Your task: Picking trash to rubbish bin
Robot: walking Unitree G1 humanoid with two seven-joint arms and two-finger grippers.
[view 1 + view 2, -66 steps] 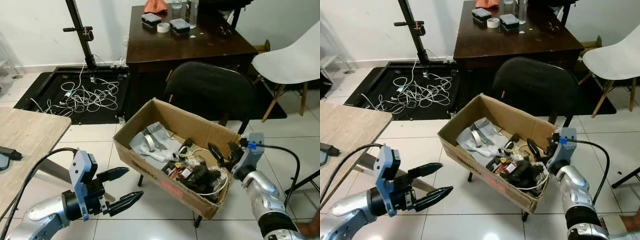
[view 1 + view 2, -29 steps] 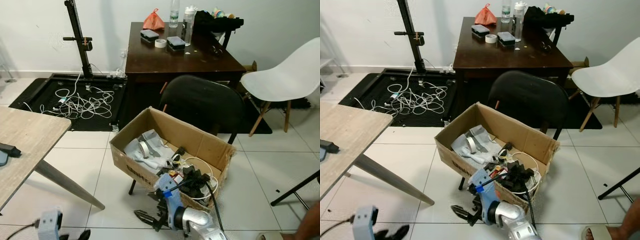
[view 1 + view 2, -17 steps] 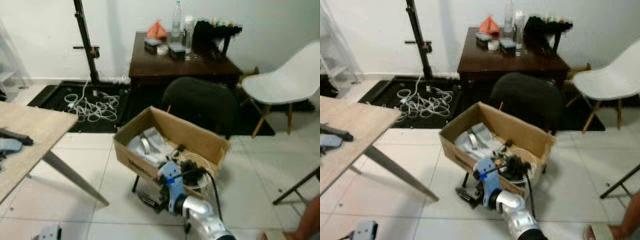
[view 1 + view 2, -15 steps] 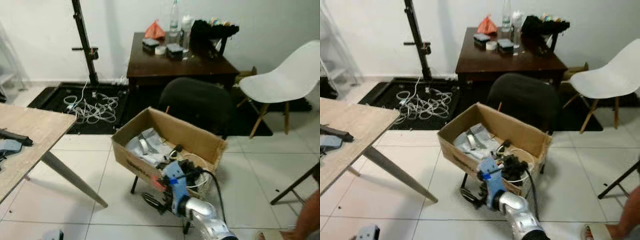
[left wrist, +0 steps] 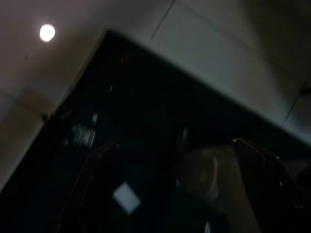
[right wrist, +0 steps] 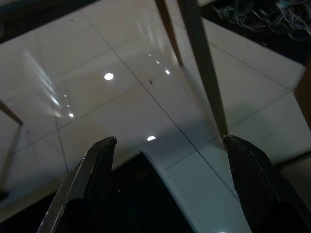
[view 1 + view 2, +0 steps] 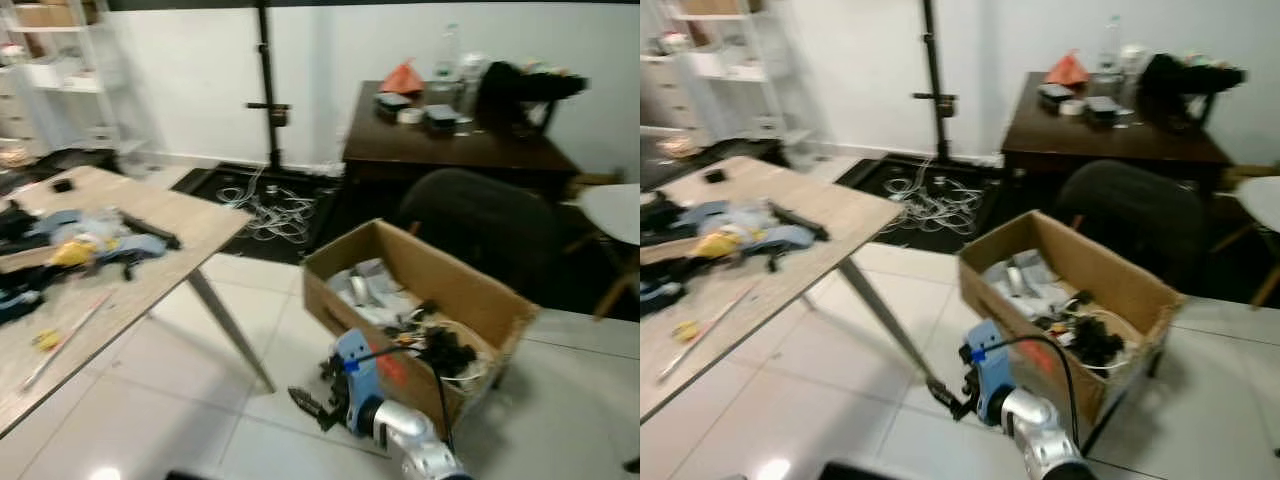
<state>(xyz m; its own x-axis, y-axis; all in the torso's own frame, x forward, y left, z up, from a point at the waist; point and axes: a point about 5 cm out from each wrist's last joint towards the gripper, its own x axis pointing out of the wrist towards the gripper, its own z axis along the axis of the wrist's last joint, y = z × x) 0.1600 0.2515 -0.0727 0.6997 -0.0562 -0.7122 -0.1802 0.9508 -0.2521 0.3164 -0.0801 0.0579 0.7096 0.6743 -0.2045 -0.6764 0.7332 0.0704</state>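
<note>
Trash (image 7: 60,245) is seen scattered on the light wooden surface (image 7: 150,275) at the left in the left eye view: a yellow crumpled piece, bluish and dark scraps, and a long black item. A cardboard box (image 7: 470,300) heaped with grey wrappings and tangled black cables is set on black legs above the white tiled floor (image 7: 150,420) to the right of that surface, before a black chair (image 7: 480,225). A red label is carried on the box's near wall, but its writing is too blurred to be read. The right pincer (image 7: 312,405) is held well above the floor beside the box's near corner, below a blue wrist housing; its fingers are seen slightly apart and nothing is held.

In the right eye view, a dark wooden desk (image 7: 1110,145) bearing bottles and an orange bag is shown at the back, with white cables (image 7: 930,205) lying on a black mat beside a black stand.

In the left wrist view, very dark, the left pincer (image 5: 175,189) is made out spread wide over a black patch and pale tiles.

In the right wrist view, the two black fingers (image 6: 92,179) are shown spread, with glossy tiles and a slanted leg of the surface between them.
</note>
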